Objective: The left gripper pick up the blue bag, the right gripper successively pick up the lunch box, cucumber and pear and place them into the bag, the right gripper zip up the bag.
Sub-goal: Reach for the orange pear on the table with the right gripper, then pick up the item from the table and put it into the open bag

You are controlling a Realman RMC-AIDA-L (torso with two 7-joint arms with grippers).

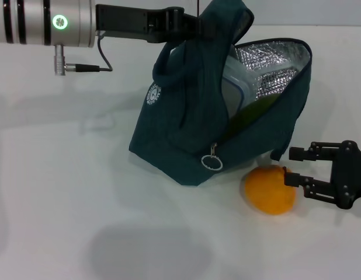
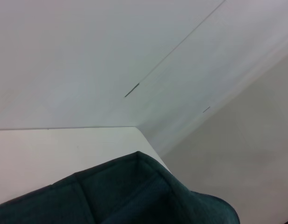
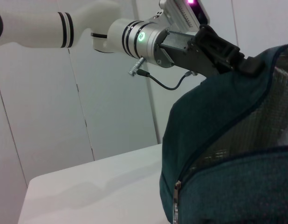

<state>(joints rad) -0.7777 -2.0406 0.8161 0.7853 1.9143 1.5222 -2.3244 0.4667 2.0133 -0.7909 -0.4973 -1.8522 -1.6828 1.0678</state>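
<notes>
Risk sits mainly with the pear, which lies on the white table just beside the blue bag's lower corner. The right gripper is level with it, jaws apart, the lower finger touching or nearly touching the fruit's side while the upper one stands clear above it. A round, smooth fruit caught off-centre like that could squirt out or roll away along the table as the jaws close, most likely toward the bag, where it would be awkward to reach.

The left gripper has its jaws clamped on the bag's upper fabric by the handle, holding the foil-lined mouth open and tilted toward the right. The lunch box and the cucumber already lie inside. Because the bag is steadied by a single pinch, its mouth could sag or swing if bumped, and the pear could then strike the rim and drop outside. The ring zip pull dangles low at the front, where a passing arm could snag it.
</notes>
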